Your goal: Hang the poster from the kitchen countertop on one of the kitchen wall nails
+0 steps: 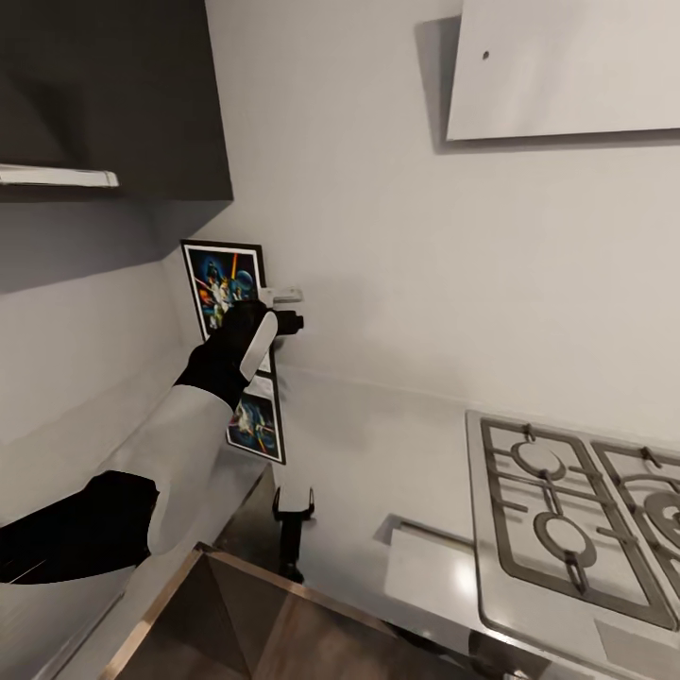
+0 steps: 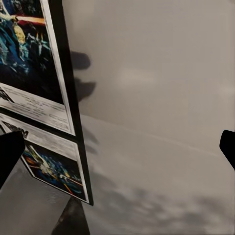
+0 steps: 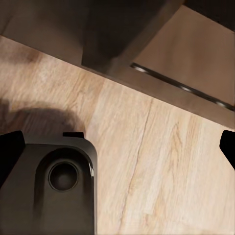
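Grey kitchen counter [image 1: 378, 453] corner at ten o'clock: left pincer [image 1: 283, 316], spread wide and empty, nears the poster's [image 1: 222, 283] thin, stiff-looking, probably light edge.

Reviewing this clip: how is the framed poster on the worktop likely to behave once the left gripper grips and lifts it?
The poster looks like a thin, flat framed panel, so probably stiff and light. It stands upright on the shiny countertop, so a nudge from the left gripper could slide or tip it. Gripped at one edge, it may swing.
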